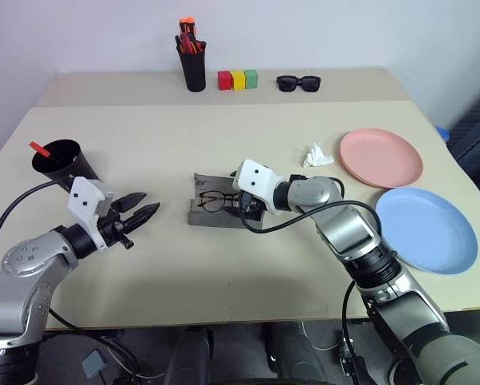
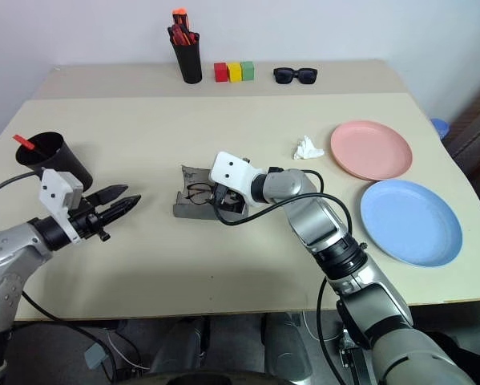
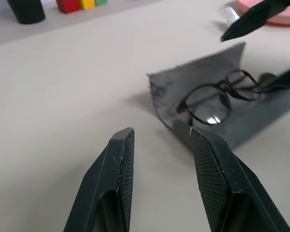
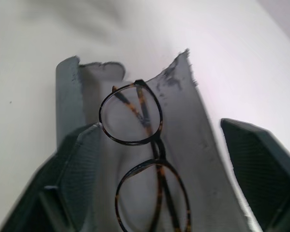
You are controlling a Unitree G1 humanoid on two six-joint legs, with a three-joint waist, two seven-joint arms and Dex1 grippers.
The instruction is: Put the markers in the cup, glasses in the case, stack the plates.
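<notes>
**Left eye view: glasses lie in the open case**

Left of the case [image 1: 211,210], the black tapered cup [image 1: 59,163] holds a red marker [image 1: 39,148]. Nearer it, the left gripper [image 1: 139,211] hovers part-open, empty. Inside the felt-grey case lie the glasses [image 4: 140,145]: probably light and fragile, best taken by the bridge. Over them the right gripper [image 4: 159,159] gapes wide. Right of the case, smooth pink plate [image 1: 381,157] and blue plate [image 1: 425,229] sit unstacked.

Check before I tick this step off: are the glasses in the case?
In. The glasses lie between the walls of the open case, with the right gripper open around them.
</notes>
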